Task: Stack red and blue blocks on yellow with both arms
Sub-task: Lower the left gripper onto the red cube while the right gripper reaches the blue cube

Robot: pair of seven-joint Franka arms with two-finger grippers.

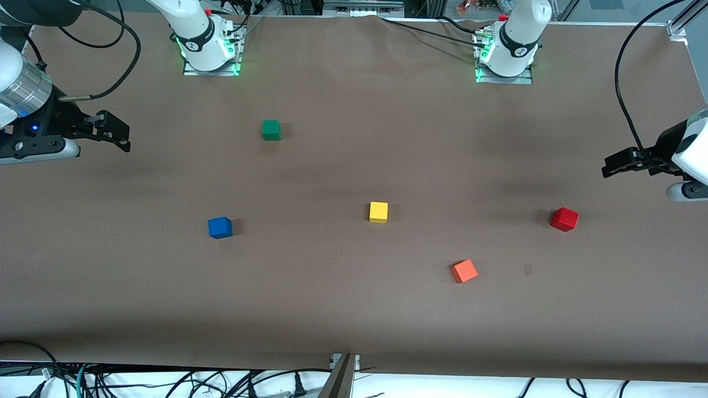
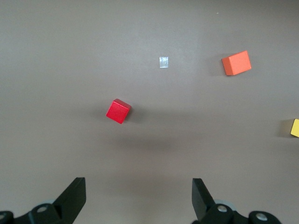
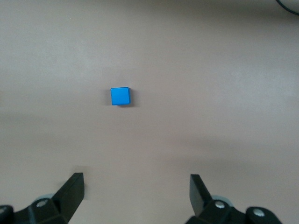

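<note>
Blocks are all lying apart on the brown table (image 1: 354, 320), nothing stacked, so we are judging the first pickup to be the step in hand. We are holding the left gripper (image 2: 138, 198) up over the left arm's end of the table with its jaws spread wide and empty, the red block (image 1: 563, 219) resting below it, turned at an angle. We are holding the right gripper (image 3: 136, 196) over the right arm's end, its jaws likewise wide and empty, the blue block (image 1: 220, 227) sitting square beneath it. The yellow block (image 1: 378, 211) is sitting midway between them, with the orange-red cube (image 1: 464, 271) nearer the front camera and the green cube (image 1: 271, 130) farther from it. We are thinking the left wrist needs turning to match the red block's flat faces before descending, and the arms taking turns over the yellow.
</note>
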